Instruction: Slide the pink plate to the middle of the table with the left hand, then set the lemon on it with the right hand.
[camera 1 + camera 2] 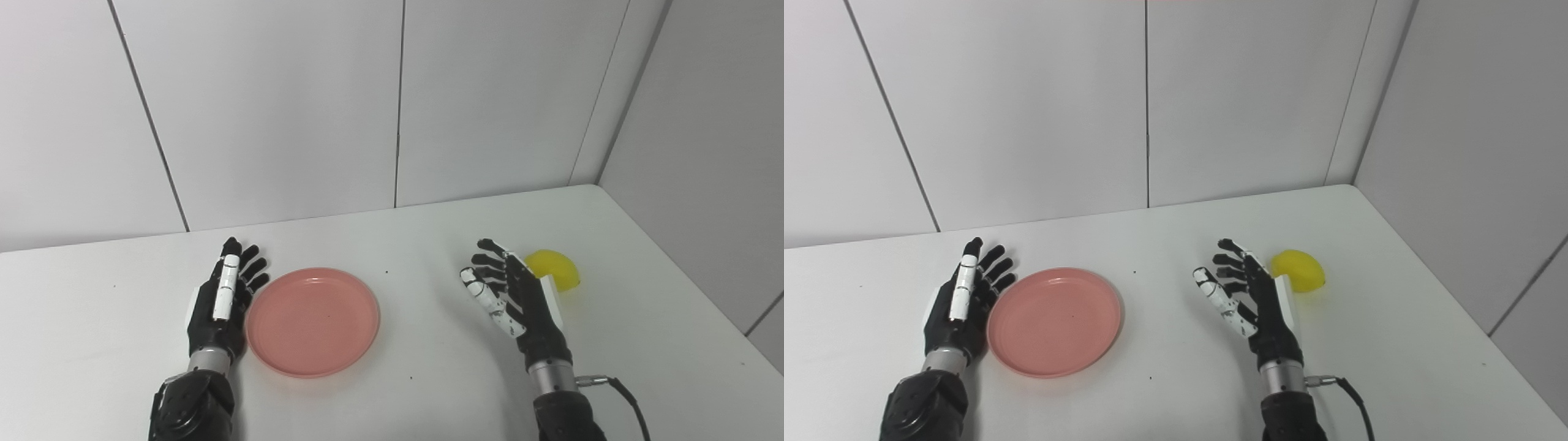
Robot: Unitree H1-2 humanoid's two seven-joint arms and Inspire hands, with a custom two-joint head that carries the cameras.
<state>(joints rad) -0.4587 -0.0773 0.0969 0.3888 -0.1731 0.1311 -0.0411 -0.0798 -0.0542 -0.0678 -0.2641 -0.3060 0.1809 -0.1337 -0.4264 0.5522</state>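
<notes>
Beside the lemon (1298,270), right hand (1252,303) spread, clearer rightward.

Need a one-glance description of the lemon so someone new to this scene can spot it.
Start at the white table and go to its right side, near the corner where the walls meet. Just beyond the open right hand, on its outer side, sits the lemon. It is the only yellow thing there, small and rounded, unlike the flat pink plate by the left hand.

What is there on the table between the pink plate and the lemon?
Only the right hand, open, beside the lemon. Between it and the pink plate the table is bare except for tiny dark specks. Both views show this.
</notes>
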